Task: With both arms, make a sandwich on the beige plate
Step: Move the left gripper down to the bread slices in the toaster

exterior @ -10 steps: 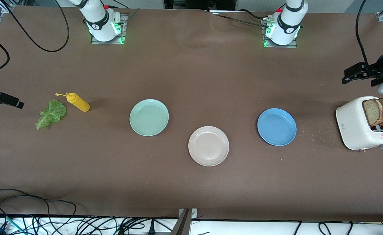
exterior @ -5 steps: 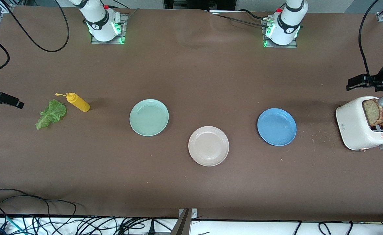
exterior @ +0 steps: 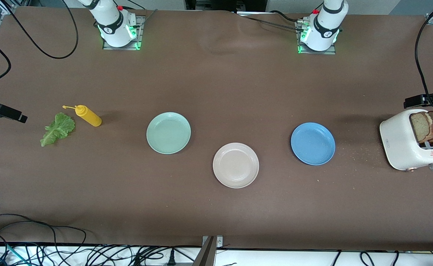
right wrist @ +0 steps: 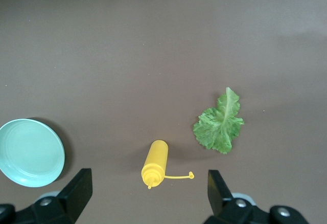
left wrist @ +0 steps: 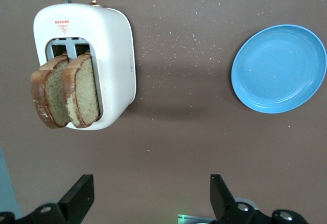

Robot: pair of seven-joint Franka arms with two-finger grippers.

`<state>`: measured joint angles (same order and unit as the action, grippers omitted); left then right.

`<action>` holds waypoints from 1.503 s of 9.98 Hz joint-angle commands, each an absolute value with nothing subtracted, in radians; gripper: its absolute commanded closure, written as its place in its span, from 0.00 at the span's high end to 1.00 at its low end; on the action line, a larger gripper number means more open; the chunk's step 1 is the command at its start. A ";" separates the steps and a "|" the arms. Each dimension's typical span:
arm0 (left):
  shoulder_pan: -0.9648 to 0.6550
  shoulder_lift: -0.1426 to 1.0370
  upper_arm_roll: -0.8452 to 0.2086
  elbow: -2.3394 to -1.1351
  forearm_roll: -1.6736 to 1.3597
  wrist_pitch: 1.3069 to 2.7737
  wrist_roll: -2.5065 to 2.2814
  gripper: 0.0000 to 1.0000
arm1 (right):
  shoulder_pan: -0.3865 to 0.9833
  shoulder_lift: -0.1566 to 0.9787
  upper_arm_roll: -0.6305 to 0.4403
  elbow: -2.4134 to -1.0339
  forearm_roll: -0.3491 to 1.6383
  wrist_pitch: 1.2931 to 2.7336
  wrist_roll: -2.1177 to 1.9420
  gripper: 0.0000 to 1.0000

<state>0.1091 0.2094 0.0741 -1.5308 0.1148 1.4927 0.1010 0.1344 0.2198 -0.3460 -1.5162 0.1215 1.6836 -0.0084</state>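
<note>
beige plate (exterior: 235, 165): empty, mid-surface; landmark for all below.
bread slices (left wrist: 65, 92): two, upright in the white toaster (exterior: 405, 140), which sits well apart from the plate at the left arm's end, close to the surface edge.
lettuce leaf (exterior: 57, 128): flat on the surface, well apart from the plate toward the right arm's end; yellow squeeze bottle (exterior: 88, 115) lies just beside it.
mint-green plate (exterior: 168, 132): near the beige plate, toward the right arm's end, a bit farther from the front cam.
blue plate (exterior: 313, 143): near the beige plate, toward the left arm's end.
left tool (left wrist: 148, 201): fingers apart, nothing held; up over the surface by the toaster, only partly in the front view.
right tool (right wrist: 148, 198): fingers apart, nothing held; up over the bottle/lettuce area.
task state: nothing on the beige plate yet; prob. first pick not begun.
risk 1: slices lean together, so a pinch may catch both or crumble one; crumbs already lie round the toaster.
risk 2: a pull at an angle could tip or drag the toaster toward the edge.
risk 3: bottle so close to the leaf that a finger may knock it rolling.
risk 4: three plates near each other, so a drop could land on the wrong one.
room: wide bare surface all round the beige plate; tight only at both ends.
</note>
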 commanded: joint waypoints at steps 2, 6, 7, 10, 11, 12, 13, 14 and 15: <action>0.127 0.245 0.067 -1.526 0.132 1.522 0.097 1.00 | 0.138 0.216 -0.348 -1.519 0.115 1.684 -0.018 1.00; 0.130 0.255 0.067 -1.549 0.136 1.572 0.070 1.00 | 0.138 0.216 -0.348 -1.519 0.115 1.680 -0.017 1.00; 0.138 0.252 0.067 -1.596 0.152 1.629 0.075 1.00 | 0.140 0.216 -0.348 -1.519 0.115 1.681 -0.017 1.00; 0.172 0.255 0.069 -1.732 0.259 1.877 0.144 1.00 | 0.140 0.216 -0.348 -1.519 0.115 1.683 -0.017 1.00; 0.184 0.253 0.072 -1.755 0.259 1.914 0.190 1.00 | 0.140 0.216 -0.348 -1.519 0.115 1.683 -0.017 1.00; 0.186 0.242 0.075 -1.793 0.261 1.939 0.215 1.00 | 0.140 0.216 -0.348 -1.519 0.115 1.683 -0.017 1.00; 0.190 0.226 0.077 -1.840 0.261 1.969 0.219 1.00 | 0.140 0.216 -0.348 -1.519 0.115 1.681 -0.017 1.00; 0.202 0.216 0.084 -1.877 0.261 2.011 0.251 1.00 | 0.140 0.216 -0.348 -1.519 0.115 1.681 -0.017 1.00; 0.222 0.213 0.089 -1.893 0.261 2.032 0.286 1.00 | 0.140 0.216 -0.348 -1.519 0.115 1.683 -0.017 1.00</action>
